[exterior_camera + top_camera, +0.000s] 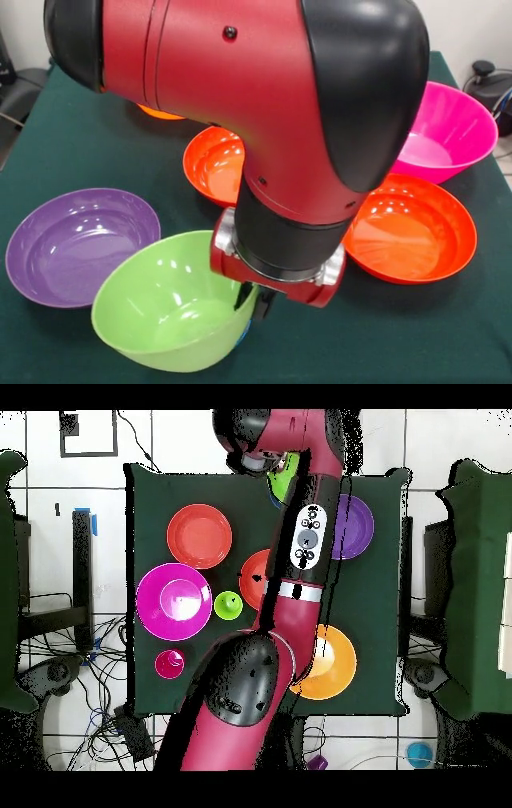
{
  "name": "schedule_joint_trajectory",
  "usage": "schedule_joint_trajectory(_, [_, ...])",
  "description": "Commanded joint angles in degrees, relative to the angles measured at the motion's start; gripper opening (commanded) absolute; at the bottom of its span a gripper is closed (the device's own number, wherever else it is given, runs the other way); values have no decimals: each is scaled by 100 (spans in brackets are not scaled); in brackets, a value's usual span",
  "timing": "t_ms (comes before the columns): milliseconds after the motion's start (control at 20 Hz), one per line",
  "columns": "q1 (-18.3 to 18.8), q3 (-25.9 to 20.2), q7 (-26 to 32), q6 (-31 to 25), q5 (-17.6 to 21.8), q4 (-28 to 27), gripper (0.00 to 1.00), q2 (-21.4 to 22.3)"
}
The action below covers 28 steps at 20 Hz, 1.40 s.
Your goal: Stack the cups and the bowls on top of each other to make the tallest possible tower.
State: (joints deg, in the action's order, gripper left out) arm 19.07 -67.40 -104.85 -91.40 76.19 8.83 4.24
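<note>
My gripper (254,302) is shut on the right rim of the lime-green bowl (164,304), one finger inside and one outside, at the table's front. The bowl hangs tilted, its opening turned up and left. In the overhead view the green bowl (282,484) shows beside the arm's wrist. A purple bowl (76,244) lies just left of it. Two red-orange bowls (210,164) (412,228) and a magenta bowl (448,132) lie behind and to the right. A lime green cup (228,605) and a small red-pink cup (169,664) stand near the magenta bowl (180,601).
A deep orange bowl (335,664) lies near the robot's base, partly under the arm; its edge shows in the front view (160,112). The arm hides the table's middle. A sliver of blue (243,333) shows under the green bowl's rim. Cables lie beyond the table's edges.
</note>
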Motion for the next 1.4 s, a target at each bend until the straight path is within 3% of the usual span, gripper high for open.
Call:
schedule_joint_trajectory(50, [58, -572, 1659, -672, 578, 346, 0, 207])
schedule_joint_trajectory(100, [72, -752, 1731, -698, 760, 277, 0, 184])
schedule_joint_trajectory(550, [94, 114, 1145, -808, -216, 906, 0, 466])
schedule_joint_trajectory(1100, [119, 266, 1437, -1262, -137, 999, 0, 467])
schedule_joint_trajectory(1400, [140, 249, 1588, -1454, 117, 926, 0, 544])
